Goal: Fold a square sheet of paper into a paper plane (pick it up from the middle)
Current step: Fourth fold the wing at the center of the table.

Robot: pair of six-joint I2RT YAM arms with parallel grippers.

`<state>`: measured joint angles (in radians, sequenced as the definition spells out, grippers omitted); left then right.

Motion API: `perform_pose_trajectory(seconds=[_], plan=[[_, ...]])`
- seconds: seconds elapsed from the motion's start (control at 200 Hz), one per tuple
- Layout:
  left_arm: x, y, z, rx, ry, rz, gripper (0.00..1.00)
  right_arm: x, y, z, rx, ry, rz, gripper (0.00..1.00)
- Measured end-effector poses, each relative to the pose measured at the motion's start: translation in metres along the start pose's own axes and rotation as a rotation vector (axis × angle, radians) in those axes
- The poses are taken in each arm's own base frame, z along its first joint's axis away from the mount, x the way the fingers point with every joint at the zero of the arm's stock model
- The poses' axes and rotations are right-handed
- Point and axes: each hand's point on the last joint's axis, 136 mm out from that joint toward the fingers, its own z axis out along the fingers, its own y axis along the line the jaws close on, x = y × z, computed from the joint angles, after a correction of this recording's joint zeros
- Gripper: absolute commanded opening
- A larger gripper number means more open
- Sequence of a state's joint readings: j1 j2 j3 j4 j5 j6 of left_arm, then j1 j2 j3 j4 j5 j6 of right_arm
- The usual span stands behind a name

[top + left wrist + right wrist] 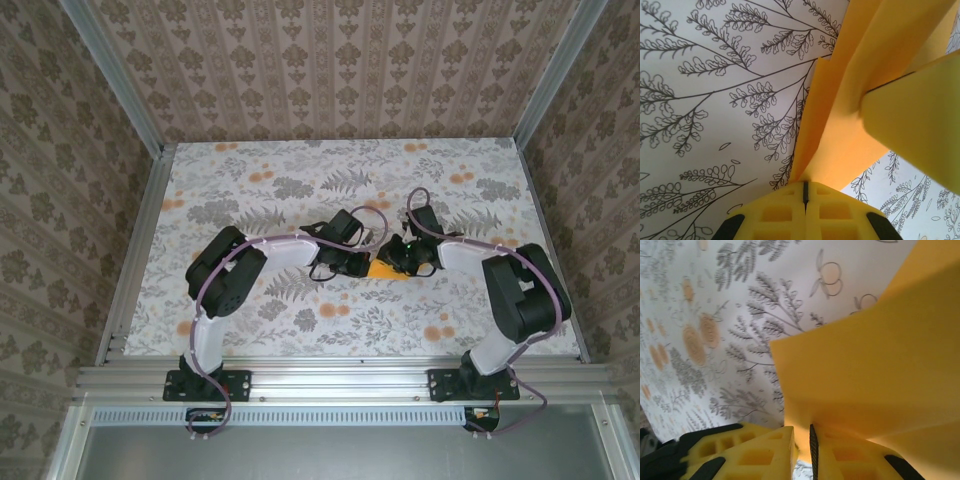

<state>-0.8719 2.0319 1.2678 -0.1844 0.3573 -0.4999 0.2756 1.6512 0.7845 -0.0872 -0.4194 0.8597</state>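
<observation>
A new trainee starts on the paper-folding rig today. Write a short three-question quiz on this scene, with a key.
1. True or false: the orange paper lies flat on the table, untouched.
2. Seen from the top camera, where is the paper? A) in the far left corner; B) between the left gripper and the right gripper, near the table's middle; C) at the near right edge.
3. Fill in: the left gripper's jaws are ____ on the paper.
Key: 1 false, since the left gripper pinches it; 2 B; 3 shut.
</observation>
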Motion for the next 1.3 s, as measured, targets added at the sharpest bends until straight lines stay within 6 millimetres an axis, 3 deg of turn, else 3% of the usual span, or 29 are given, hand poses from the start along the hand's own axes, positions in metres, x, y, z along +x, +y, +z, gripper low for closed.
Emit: perform_pose_trajectory(seconds=[0.675,0.88,1.09,1.3], plan=[[0.001,0.000,0.000,-0.005,0.000,0.003,0.03,-0.009,-0.016,0.008,0.012,-0.031,0.023,0.19],[0.002,-0.002,-0.002,0.004,-0.002,0.004,0.08,-0.010,-0.013,0.011,-0.013,-0.014,0.017,0.18],[0.018,0.006,-0.031,0.050,-0.038,-0.092,0.13,-0.005,-0.001,0.020,-0.066,0.045,-0.051,0.16],[0.015,0.029,-0.077,0.053,-0.193,-0.234,0.14,0.025,0.023,0.036,-0.116,0.151,-0.183,0.14]])
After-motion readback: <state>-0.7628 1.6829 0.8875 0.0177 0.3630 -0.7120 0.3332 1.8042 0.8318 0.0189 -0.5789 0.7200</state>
